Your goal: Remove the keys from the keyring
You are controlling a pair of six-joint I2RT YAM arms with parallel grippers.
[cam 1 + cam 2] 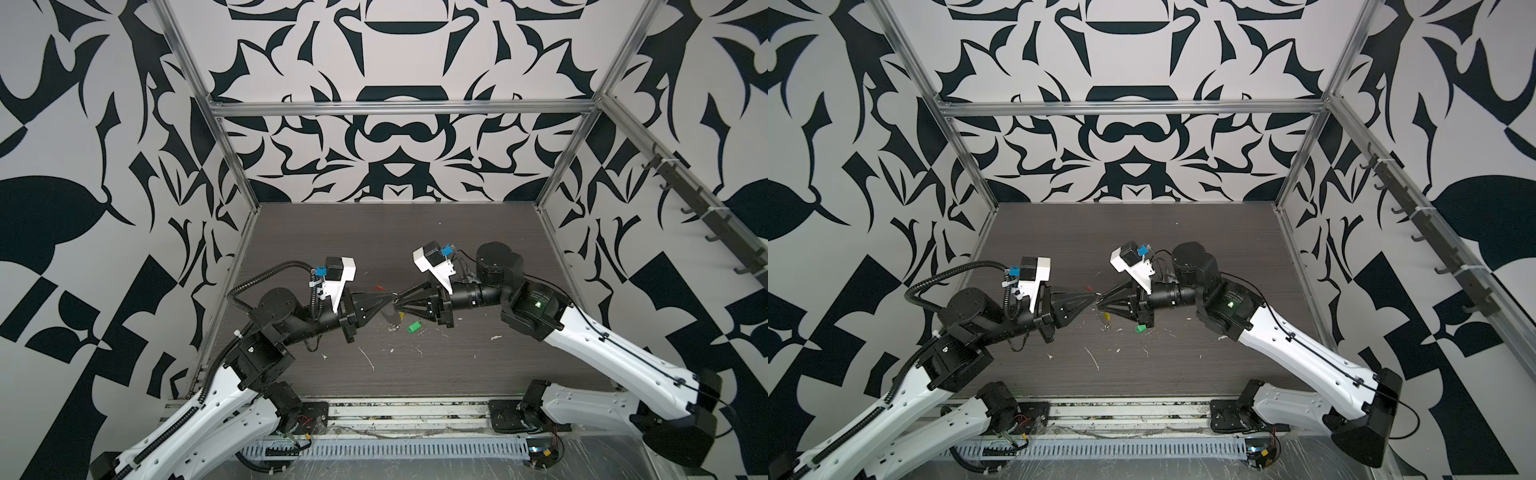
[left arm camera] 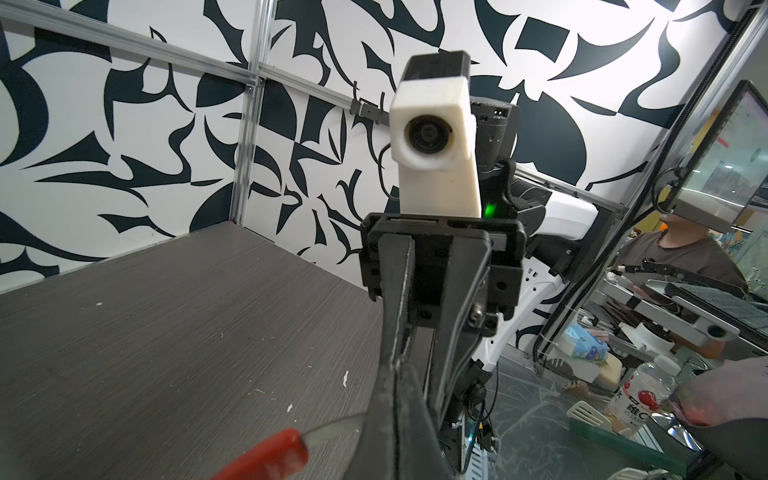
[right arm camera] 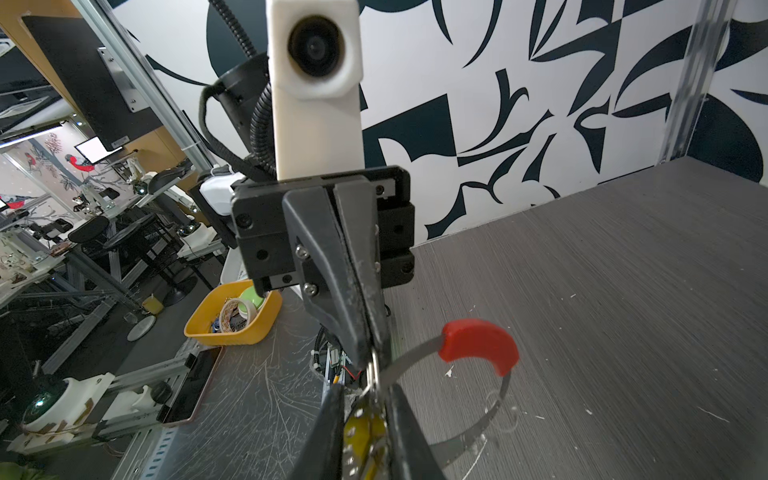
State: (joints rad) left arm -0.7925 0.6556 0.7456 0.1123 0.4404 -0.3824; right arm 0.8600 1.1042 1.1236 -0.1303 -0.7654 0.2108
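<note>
The keyring is a thin clear band with a red sleeve, held above the table between the two arms. My left gripper is shut on the band, and the red sleeve juts out beside its fingers. The yellow key hangs from the band by a small silver ring. My right gripper has its fingers part open around that tag. In both top views the gripper tips meet. The green key lies loose on the table.
White scraps are scattered over the dark wood table. Metal frame posts and patterned walls close in three sides. A yellow bin sits on the bench outside the front edge.
</note>
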